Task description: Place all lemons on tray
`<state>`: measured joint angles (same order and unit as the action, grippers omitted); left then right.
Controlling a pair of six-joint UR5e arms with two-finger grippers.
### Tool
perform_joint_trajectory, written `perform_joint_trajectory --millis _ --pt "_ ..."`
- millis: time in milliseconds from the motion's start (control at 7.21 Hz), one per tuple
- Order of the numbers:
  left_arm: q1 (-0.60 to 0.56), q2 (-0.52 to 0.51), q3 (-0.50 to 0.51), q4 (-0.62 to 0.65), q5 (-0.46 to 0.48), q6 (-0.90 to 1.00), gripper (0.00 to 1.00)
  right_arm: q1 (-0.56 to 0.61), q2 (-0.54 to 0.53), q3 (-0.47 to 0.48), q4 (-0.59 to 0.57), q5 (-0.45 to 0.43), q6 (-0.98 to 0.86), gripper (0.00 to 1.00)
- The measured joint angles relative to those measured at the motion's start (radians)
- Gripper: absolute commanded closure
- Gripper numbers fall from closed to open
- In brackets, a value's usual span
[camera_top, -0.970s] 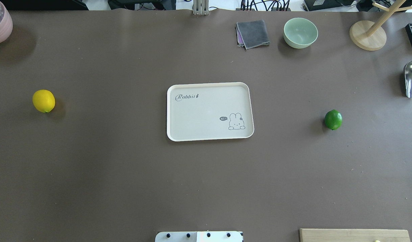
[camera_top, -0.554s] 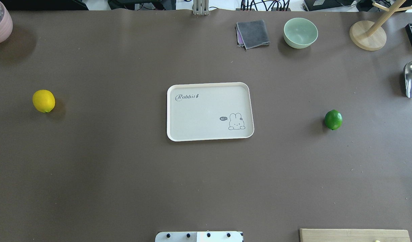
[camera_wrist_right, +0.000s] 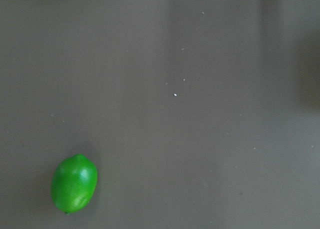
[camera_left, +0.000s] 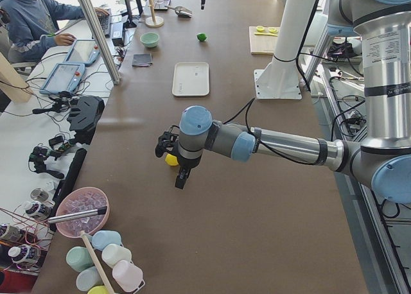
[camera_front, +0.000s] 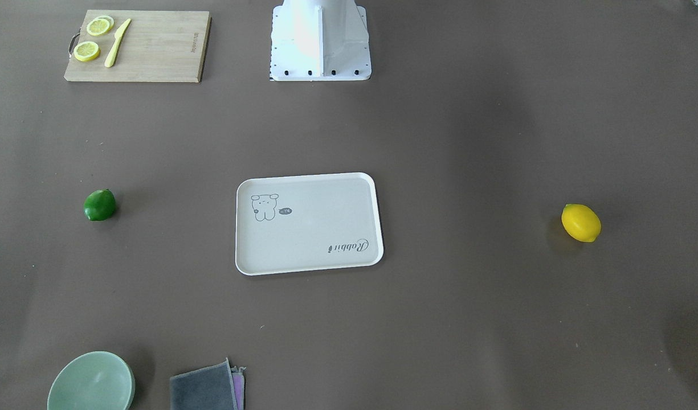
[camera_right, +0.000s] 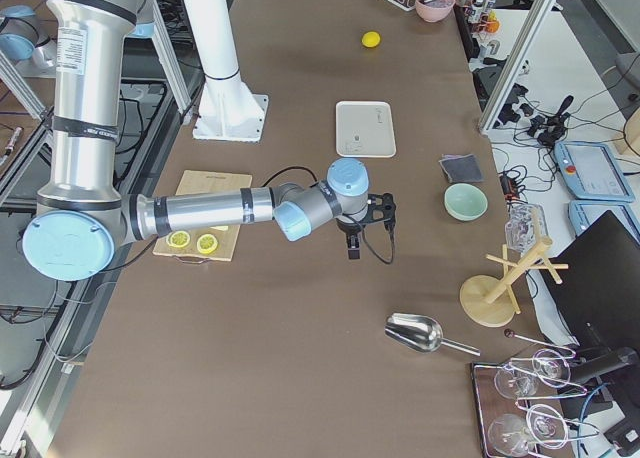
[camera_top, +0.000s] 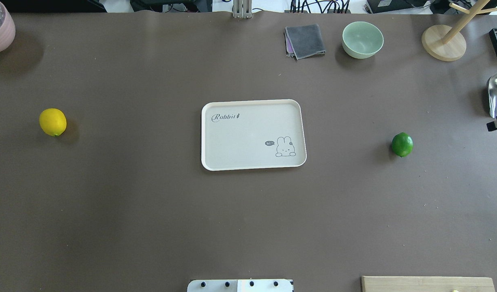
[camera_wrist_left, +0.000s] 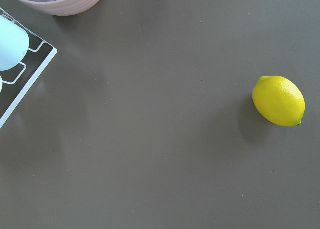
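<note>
— Where are the lemons now?
— I see the yellow lemon [camera_top: 52, 121] well apart from the tray [camera_top: 240, 138], on its left in the overhead view. The green lemon [camera_top: 402, 144] is well apart on its right. Both lie on the table [camera_top: 151, 211].
— And the grippers?
— The left gripper [camera_left: 181, 181] hangs near the yellow lemon, the right gripper [camera_right: 352, 252] on the green lemon's side. Released or clenched, I cannot tell.

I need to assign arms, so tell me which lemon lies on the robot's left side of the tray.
The yellow lemon: it sits on the table on the robot's left of the tray, while the green lemon sits on its right.
</note>
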<state>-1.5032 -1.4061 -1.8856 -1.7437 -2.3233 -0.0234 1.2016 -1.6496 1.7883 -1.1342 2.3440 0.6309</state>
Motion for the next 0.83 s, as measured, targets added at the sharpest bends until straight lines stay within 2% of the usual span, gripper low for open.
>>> perform_joint_trajectory --millis 416,832 --pt "0.008 -0.012 0.001 -0.002 0.000 -0.062 0.02 -0.150 0.097 -0.027 0.001 -0.101 0.268 0.03" --pt "0.053 -0.068 0.033 -0.013 0.008 -0.147 0.02 -0.247 0.122 -0.069 0.001 -0.139 0.319 0.06"
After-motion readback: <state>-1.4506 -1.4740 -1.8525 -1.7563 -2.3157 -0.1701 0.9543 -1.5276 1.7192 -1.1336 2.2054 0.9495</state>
